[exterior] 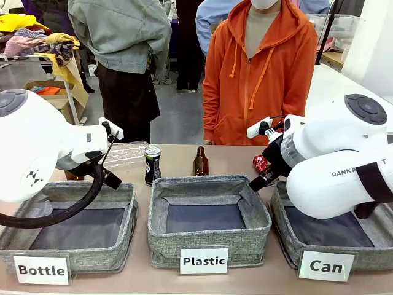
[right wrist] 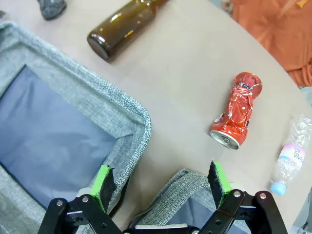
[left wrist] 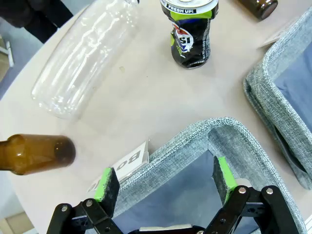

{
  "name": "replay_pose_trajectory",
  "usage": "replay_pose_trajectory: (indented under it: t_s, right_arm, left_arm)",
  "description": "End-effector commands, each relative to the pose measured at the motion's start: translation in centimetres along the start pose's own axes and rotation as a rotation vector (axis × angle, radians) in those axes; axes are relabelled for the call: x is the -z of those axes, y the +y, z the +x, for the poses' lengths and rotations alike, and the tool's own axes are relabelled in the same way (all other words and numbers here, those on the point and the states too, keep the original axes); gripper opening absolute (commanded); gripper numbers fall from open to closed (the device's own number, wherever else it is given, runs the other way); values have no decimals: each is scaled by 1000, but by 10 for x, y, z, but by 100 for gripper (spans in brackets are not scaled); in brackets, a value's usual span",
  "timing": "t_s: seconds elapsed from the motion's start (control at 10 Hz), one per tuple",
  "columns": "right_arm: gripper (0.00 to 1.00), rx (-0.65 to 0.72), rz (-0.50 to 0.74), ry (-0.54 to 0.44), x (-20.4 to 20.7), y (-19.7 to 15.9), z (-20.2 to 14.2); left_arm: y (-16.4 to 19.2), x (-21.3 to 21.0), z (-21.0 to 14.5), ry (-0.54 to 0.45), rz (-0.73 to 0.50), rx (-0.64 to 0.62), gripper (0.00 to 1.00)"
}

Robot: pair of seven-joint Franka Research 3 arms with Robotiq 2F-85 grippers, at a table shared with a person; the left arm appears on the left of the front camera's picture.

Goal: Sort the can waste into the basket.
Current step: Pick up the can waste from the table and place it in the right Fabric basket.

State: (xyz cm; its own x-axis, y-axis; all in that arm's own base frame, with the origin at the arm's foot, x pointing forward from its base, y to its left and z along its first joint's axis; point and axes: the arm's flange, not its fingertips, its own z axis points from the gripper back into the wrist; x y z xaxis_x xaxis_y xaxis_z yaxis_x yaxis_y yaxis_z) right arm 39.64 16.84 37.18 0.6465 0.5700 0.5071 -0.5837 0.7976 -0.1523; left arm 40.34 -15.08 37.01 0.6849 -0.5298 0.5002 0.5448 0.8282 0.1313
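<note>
Both grippers are released and empty: the left gripper (left wrist: 165, 173) over a corner of the Bottle basket (left wrist: 185, 141), the right gripper (right wrist: 161, 175) over a corner of the basket (exterior: 374, 259) marked Can. The red can (right wrist: 237, 109) lies on its side on the table (right wrist: 185, 73) just past that corner (dented, apparently slick). The black can (left wrist: 191, 34) stands upright toward the table's far edge. Closing pads could squirt the red can sideways into the small plastic bottle (right wrist: 291, 163).

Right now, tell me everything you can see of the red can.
The red can is shiny metal, badly crushed and twisted, its silver end with the opening facing the wrist camera. It seems to lie on its side on the table, just past the corner of a grey basket, between a brown bottle and a clear plastic bottle. Only the table touches it.
</note>
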Motion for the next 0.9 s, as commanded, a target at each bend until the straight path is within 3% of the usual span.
replay_pose_trajectory:
  t_s: [0.0,0.6,0.8]
  right_arm:
    - [100,1,0,0,0,0,0]
    - [100,0,0,0,0,0,0]
    - [100,-13,9,40,-32,-4,6]
  left_arm:
    - [0,0,0,0,0,0,100]
    - [0,0,0,0,0,0,100]
    - [-7,-28,0,-59,-69,20,100]
